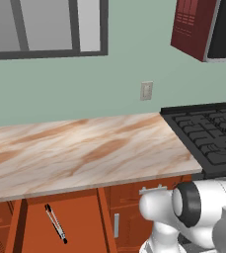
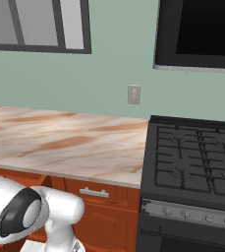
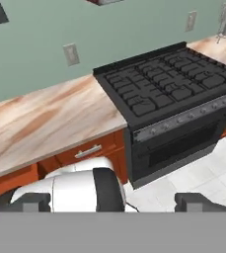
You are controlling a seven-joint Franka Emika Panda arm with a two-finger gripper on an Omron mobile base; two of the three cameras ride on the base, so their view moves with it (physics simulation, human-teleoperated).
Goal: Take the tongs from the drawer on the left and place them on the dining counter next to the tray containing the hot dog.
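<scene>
The tongs, thin silver-grey metal with black tips, lie slantwise inside the open red-brown drawer under the wall-side counter, at the lower left of the left base view. Nothing touches them. In the hand view my gripper looks across the kitchen at the stove. Its two dark fingertips stand far apart with nothing between them, so it is open. The white arm rises to the right of the drawer, well away from the tongs. The dining counter, the tray and the hot dog are out of view.
The wall-side counter of beige veined stone runs above the drawer. A black stove with an oven stands on its right. A narrower shut drawer with a silver handle sits beside the stove. White tiled floor lies before the oven.
</scene>
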